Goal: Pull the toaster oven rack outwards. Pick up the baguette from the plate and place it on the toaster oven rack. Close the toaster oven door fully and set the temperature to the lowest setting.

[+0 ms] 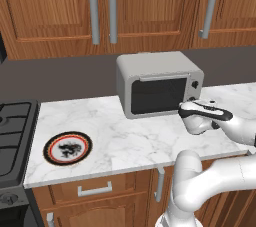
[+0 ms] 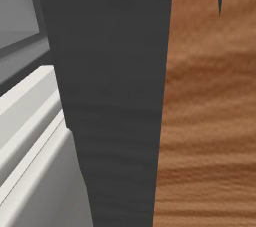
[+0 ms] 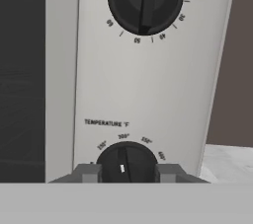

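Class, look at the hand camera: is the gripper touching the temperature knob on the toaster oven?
Touching. In the hand view the gripper has a fingertip hard against each side of the temperature knob, no gap visible.

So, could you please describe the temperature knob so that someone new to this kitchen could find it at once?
Start at the light-grey toaster oven on the marble counter. On the panel right of its dark glass door sit two round black knobs. The temperature knob is the lower one, under the words TEMPERATURE F, between the gripper fingertips; the upper knob has only plain numbers around it.
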